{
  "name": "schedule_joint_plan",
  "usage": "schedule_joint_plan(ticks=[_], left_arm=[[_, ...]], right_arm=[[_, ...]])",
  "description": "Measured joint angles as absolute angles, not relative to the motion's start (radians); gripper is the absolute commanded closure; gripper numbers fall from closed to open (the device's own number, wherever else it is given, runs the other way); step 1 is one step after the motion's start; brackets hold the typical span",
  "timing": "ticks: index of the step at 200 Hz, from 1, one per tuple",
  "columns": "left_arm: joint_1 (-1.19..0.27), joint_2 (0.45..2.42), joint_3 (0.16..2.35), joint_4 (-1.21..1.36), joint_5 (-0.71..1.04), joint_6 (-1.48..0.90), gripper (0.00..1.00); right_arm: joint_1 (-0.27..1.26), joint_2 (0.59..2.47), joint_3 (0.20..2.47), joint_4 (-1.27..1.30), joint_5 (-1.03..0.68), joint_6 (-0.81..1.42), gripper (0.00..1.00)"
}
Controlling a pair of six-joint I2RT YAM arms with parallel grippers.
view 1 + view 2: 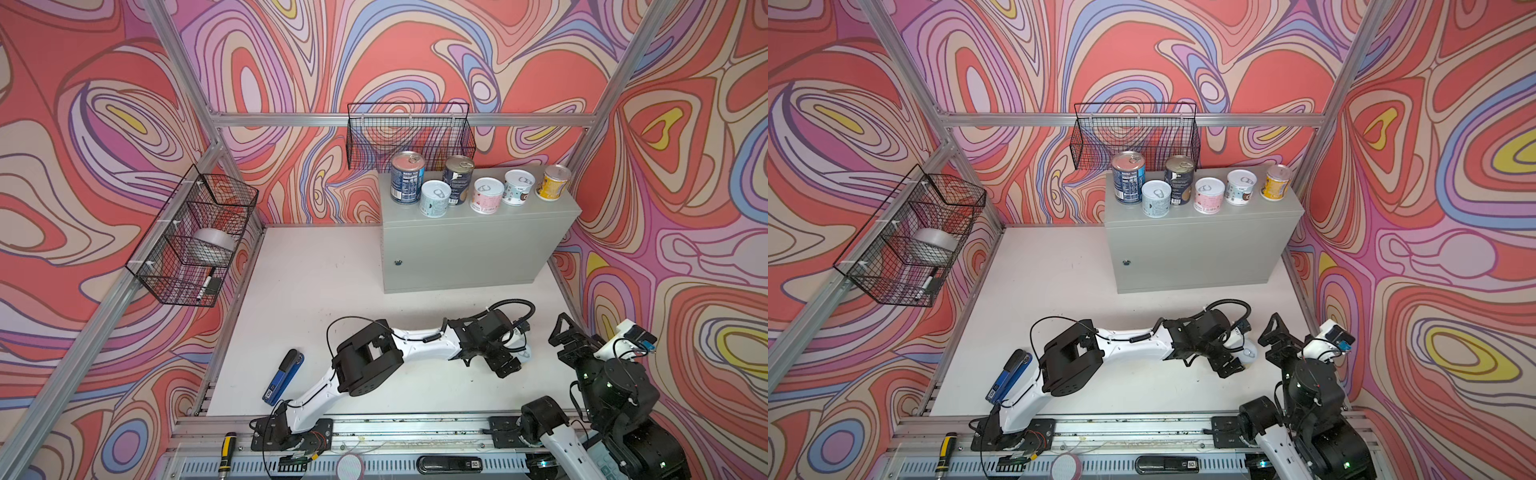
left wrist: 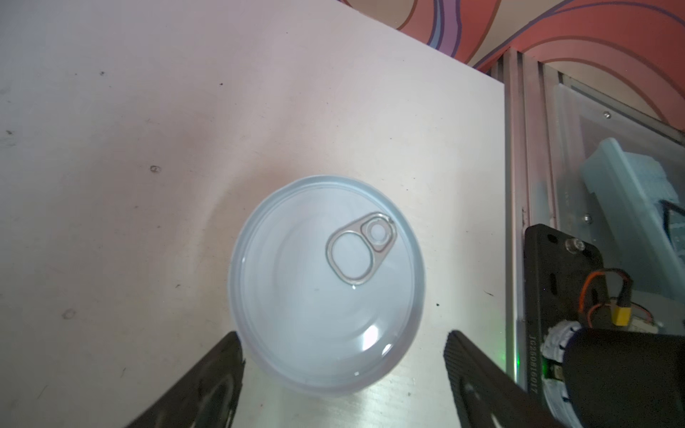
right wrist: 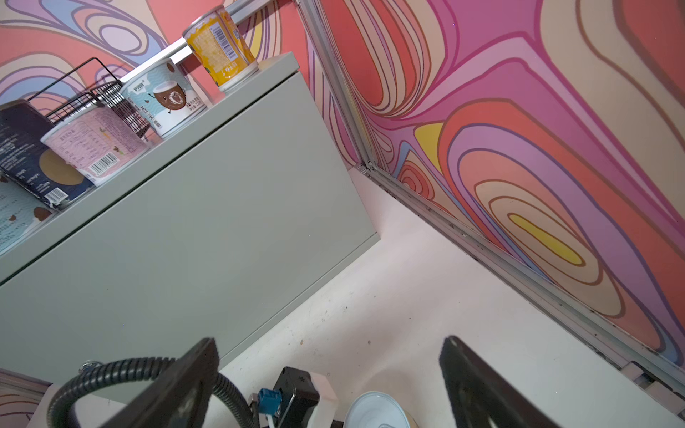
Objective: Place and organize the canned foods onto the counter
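- Grey worktop (image 1: 469,249): plain box cabinet, flat top, carrying six upright tins.
- Left dark blue tin (image 1: 407,178) and right dark blue tin (image 1: 458,179): tall, back left.
- Pale blue tin (image 1: 435,198): short, just before them.
- Pink tin (image 1: 486,196), white-teal tin (image 1: 518,188), yellow tin (image 1: 552,183): short, in a row rightward.
- Seventh tin (image 2: 326,285): pale, upright on the white worktop (image 2: 111,185), well apart.

My left arm (image 1: 419,348) and right arm (image 1: 615,390) wear smooth white shells between boxy black joints. A ribbed black hose (image 3: 122,366) loops from my left wrist. My fingers (image 2: 482,389) are flat, black and finely ridged along the edges.
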State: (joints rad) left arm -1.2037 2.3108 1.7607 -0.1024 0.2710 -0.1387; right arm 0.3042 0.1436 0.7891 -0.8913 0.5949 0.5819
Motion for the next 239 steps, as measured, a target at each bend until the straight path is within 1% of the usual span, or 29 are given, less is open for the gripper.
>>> schedule_joint_plan(ticks=[23,74,93,144,188,219,239], left_arm=[[-1.204,2.326,1.79,-0.129,0.245,-0.143,0.07],[-1.204,2.373,1.866,-0.136,0.228,-0.154,0.08],[-1.205,2.396,1.892,-0.137,0.231,-0.154,0.09],[-1.205,2.433,1.953,-0.167,0.235,-0.154,0.15],[-1.205,2.437,1.964,-0.167,0.231,-0.154,0.25],[-1.205,2.437,1.966,-0.163,0.228,-0.153,0.42],[-1.205,2.439,1.972,-0.16,0.228,-0.147,0.42]], right_arm=[[0.304,0.144,0.789,-0.891,0.595,0.582,0.04],[0.304,0.143,0.789,-0.891,0.594,0.582,0.04],[0.304,0.14,0.789,-0.891,0.592,0.582,0.04],[0.304,0.123,0.789,-0.891,0.588,0.582,0.04],[0.304,0.12,0.789,-0.891,0.586,0.582,0.04],[0.304,0.12,0.788,-0.887,0.575,0.577,0.04],[0.304,0.12,0.785,-0.883,0.566,0.568,0.04]])
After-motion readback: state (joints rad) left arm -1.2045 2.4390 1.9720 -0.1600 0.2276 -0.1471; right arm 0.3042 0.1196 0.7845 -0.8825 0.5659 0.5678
